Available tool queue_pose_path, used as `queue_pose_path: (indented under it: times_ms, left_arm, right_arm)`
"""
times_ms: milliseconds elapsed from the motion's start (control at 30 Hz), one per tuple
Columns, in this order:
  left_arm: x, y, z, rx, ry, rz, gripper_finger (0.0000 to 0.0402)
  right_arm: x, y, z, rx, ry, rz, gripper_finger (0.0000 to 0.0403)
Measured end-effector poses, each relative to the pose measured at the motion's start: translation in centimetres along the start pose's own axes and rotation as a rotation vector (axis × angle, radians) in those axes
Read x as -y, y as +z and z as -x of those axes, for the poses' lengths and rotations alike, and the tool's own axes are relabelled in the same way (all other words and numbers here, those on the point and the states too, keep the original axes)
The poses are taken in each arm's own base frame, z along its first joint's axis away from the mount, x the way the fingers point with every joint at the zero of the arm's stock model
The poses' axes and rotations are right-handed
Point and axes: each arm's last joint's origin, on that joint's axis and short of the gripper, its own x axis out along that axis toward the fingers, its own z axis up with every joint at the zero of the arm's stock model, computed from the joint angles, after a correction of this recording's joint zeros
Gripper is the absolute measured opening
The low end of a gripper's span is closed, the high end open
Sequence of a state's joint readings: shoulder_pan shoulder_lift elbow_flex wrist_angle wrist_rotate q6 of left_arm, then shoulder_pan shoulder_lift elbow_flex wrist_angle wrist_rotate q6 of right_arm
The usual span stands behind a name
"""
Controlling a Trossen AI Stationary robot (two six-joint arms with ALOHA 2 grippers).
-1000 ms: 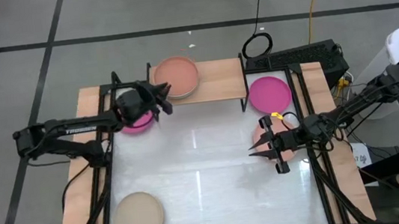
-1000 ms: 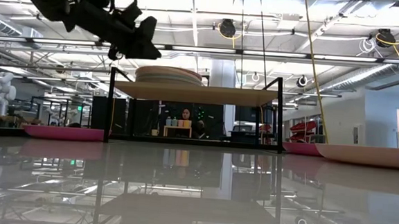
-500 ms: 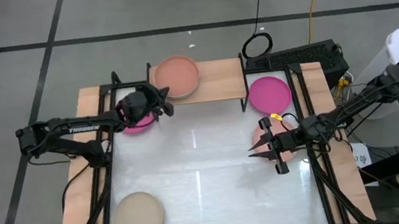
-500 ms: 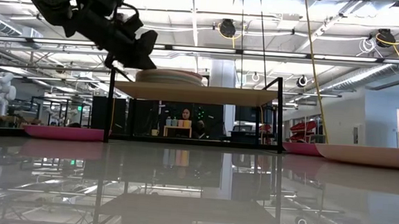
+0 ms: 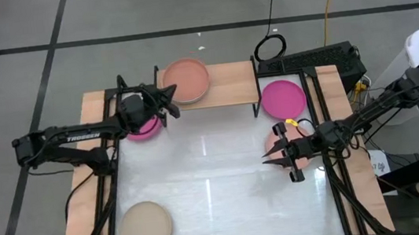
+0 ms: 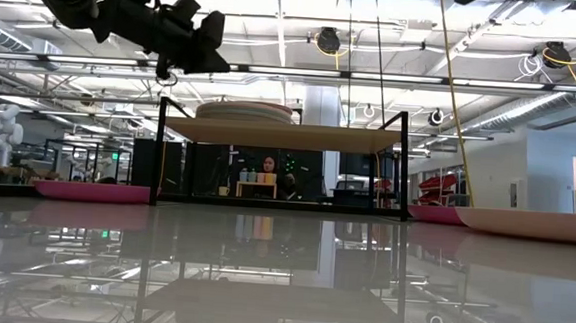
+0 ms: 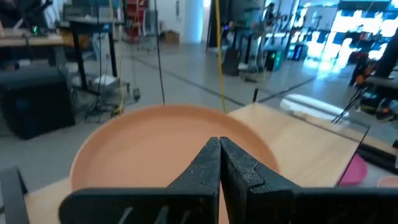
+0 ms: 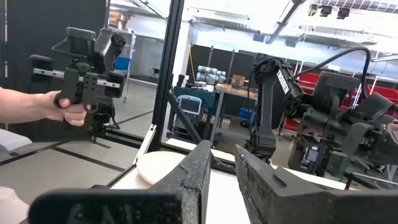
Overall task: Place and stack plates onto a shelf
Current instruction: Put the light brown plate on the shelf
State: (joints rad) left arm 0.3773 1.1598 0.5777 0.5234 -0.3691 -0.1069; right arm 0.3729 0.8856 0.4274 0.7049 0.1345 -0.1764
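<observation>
White lettering is seen along the left arm [image 5: 77,136] in the high view; it appears to read "TROSSEN", though it is small. No other text, label or number can be read anywhere.

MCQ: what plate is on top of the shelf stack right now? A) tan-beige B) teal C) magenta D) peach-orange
D: the high view shows a peach-orange plate topping the stack on the shelf, and the left gripper hangs beside it with its fingers shut.
</observation>
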Motion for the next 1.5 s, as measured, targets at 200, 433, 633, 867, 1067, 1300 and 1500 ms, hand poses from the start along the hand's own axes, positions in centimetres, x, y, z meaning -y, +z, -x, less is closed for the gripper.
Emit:
queue_pose_path:
  times_ms: [200,433,633,867,1067,1300,1500]
  left_arm:
    - [-0.4,-0.2,-0.1,-0.029,0.015,-0.011,0.0004]
    - [-0.6,0.1,-0.3,-0.026,-0.043,0.003,0.0003]
    - [-0.2,1.2,-0.5,-0.023,-0.169,0.016,0.0003]
    - [-0.4,4.9,2.2,0.111,-0.299,0.031,0.0003]
    - [-0.4,6.2,6.2,0.087,-0.365,0.013,0.0003]
    - [0.7,5.0,9.8,-0.088,-0.433,-0.025,0.0003]
    - [1.8,4.3,11.9,-0.112,-0.449,-0.056,0.0003]
  right_arm:
    - [0.0,0.0,0.0,0.003,-0.001,0.0,0.0057]
    - [0.0,0.0,0.0,0.003,-0.001,0.0,0.0057]
    - [0.0,0.0,0.0,0.002,-0.004,0.0,0.0057]
    - [0.2,-0.2,0.1,-0.029,-0.058,-0.157,0.0057]
    - [0.5,-1.4,0.7,-0.238,-0.21,-0.182,0.0057]
    - [0.8,1.0,-0.4,-0.366,-0.219,-0.152,0.0057]
    - [1.3,1.3,-1.3,-0.581,-0.294,-0.166,0.0057]
